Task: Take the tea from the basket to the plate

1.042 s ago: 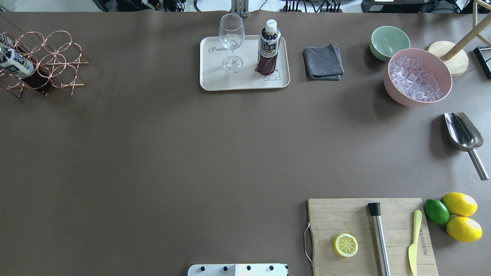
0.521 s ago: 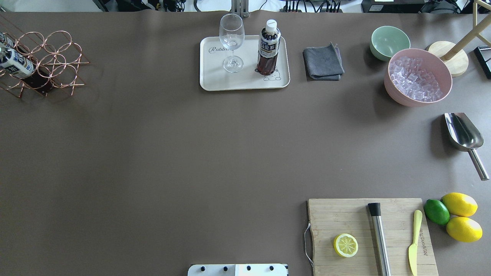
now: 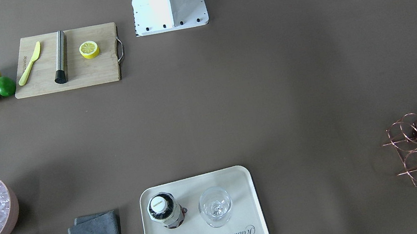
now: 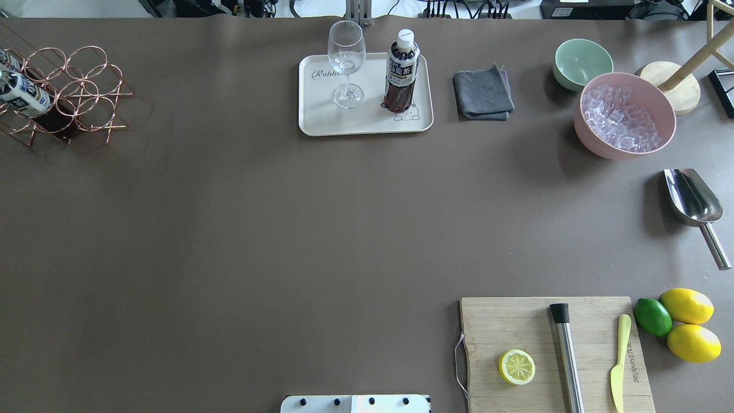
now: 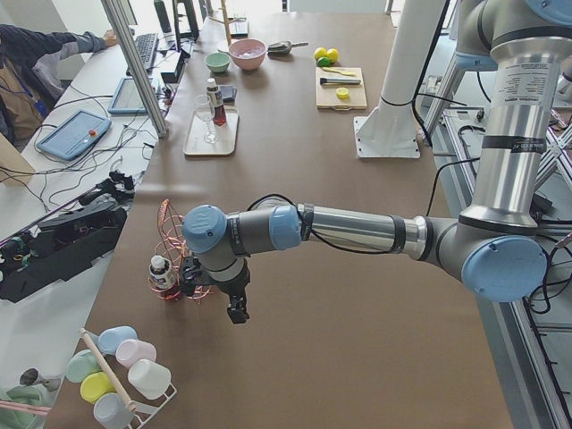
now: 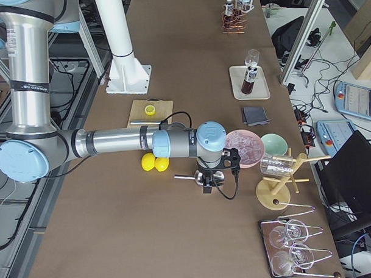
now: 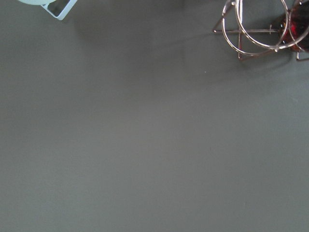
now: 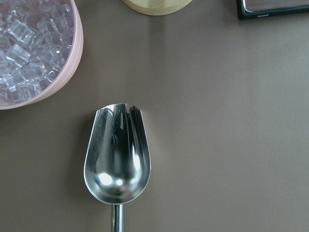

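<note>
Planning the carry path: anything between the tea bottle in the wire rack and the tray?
Nothing visible: bare table from the tea in the basket to the plate. On the plate a glass and another bottle already stand; its robot-side strip is free.

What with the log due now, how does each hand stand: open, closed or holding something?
Left hand: holding nothing; open or closed cannot be told, seen only in the left side view.
Right hand: holding nothing; open or closed cannot be told, seen only in the right side view.
</note>
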Tool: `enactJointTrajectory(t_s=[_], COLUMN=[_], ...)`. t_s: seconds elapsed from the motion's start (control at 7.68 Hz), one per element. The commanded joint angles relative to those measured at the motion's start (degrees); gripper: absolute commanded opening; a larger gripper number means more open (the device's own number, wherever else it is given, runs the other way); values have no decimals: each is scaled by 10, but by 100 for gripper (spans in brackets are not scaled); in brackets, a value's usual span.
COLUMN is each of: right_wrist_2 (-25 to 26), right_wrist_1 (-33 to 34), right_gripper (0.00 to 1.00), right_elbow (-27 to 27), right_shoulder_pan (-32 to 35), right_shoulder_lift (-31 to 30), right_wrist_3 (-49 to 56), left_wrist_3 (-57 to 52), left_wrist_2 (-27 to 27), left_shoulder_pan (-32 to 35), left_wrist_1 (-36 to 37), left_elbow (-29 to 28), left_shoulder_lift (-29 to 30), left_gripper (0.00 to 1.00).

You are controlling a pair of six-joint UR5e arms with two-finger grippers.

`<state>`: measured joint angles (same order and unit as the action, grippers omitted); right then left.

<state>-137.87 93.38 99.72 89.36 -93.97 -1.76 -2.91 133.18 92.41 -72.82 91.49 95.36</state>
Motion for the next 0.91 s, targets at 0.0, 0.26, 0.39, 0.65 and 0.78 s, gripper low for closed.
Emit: enactJointTrajectory(t_s=[0.0,0.26,0.39,0.65,0.78], right_wrist_2=[0,-1,-1,-1,-1], right_wrist_1=[0,0,0,0,0], right_gripper=[100,100,100,100,100], right_elbow=[1,1,2,3,2], right_shoulder_pan=[8,13,13,13,13], right_shoulder_lift=[-3,-2,-1,-2,1], right_wrist_3=[0,0,0,0,0], left_wrist_3=[91,92,92,90,90], left_wrist_2=[1,1,-1,-4,-4], left_shoulder_pan=[1,0,-2,-6,-6], left_wrist_1=[-77,-172,-172,-174,-174], left_elbow=[4,4,1,2,4], left_shoulder_lift=[-23,-60,-61,-61,-61], left_gripper=[99,99,99,99,99])
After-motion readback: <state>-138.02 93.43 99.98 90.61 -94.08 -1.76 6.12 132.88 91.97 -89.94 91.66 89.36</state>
